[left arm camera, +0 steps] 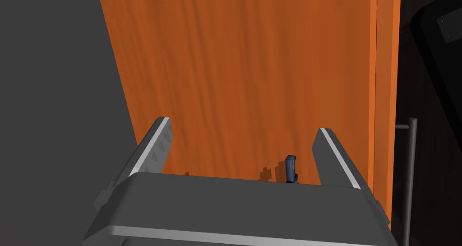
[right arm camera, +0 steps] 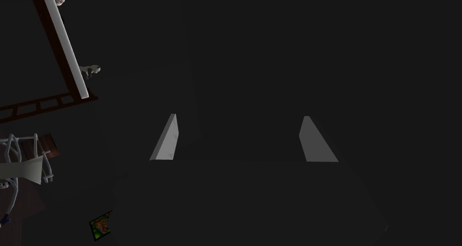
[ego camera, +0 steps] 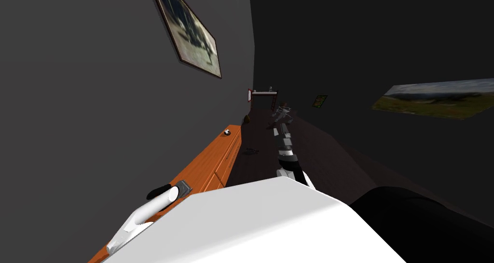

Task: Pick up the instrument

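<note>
Left wrist view: left tool (left arm camera: 243, 124) spread over orange wooden bench (left arm camera: 252, 67); small dark blue upright instrument (left arm camera: 291, 169) seen inside tool span, off-centre, near front edge. Risk: instrument knocked over if closed uncentred. Right tool (right arm camera: 239, 117) spread.

Place: a home, dim room.
Signs: framed pictures (ego camera: 190, 31) on dark walls (ego camera: 87, 91); long wooden cabinet (ego camera: 212, 161) with drawers.

No readable text, labels, brands, numbers or signs anywhere; wall pictures (ego camera: 190, 31) carry painted scenes, no lettering.
</note>
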Robot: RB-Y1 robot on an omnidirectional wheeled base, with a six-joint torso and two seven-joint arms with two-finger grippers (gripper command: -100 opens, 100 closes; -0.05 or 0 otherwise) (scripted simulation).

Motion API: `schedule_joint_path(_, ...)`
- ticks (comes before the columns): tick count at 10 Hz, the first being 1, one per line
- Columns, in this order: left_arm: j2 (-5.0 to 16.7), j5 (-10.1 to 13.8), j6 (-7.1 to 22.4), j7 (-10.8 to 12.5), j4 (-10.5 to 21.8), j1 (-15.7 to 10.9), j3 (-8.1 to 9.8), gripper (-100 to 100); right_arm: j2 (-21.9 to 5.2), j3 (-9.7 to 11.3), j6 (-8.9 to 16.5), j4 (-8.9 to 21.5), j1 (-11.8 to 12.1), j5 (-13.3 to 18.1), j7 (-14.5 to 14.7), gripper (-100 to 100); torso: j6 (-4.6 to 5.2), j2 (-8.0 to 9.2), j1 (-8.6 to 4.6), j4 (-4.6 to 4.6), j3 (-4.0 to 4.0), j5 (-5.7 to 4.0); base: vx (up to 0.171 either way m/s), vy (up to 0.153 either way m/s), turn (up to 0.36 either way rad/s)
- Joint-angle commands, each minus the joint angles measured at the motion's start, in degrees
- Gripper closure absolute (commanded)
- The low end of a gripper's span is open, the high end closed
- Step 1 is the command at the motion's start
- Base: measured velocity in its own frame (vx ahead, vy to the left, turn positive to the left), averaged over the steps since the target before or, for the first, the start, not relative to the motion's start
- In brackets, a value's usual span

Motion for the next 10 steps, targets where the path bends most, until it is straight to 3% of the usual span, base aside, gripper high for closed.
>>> schedule_joint_path(1, 0.05, 0.14, 2.16, 0.71, 0.01, 0.43, 0.21, -100, 0.0, 0.0, 0.0, 0.0, 0.0, 0.0, 0.0, 0, 0.0, 0.0, 0.0, 0.0, 0.0, 0.0, 0.048, 0.014, 0.009)
schedule_joint_path(2, 0.86, 1.08, 4.1, 1.24, 2.55, -0.33, 0.37, -100, 0.0, 0.0, 0.0, 0.0, 0.0, 0.0, 0.0, 0, 0.01, 0.02, -0.03, 0.01, 0.01, -0.01, 0.052, 0.016, 0.018)
schedule_joint_path(10, 4.06, 4.27, 10.64, 2.95, 14.56, -3.06, 0.71, -100, 0.0, 0.0, 0.0, 0.0, 0.0, 0.0, 0.0, 0, 0.01, 0.05, -0.02, 0.01, 0.03, -0.01, 0.046, 0.013, 0.007)
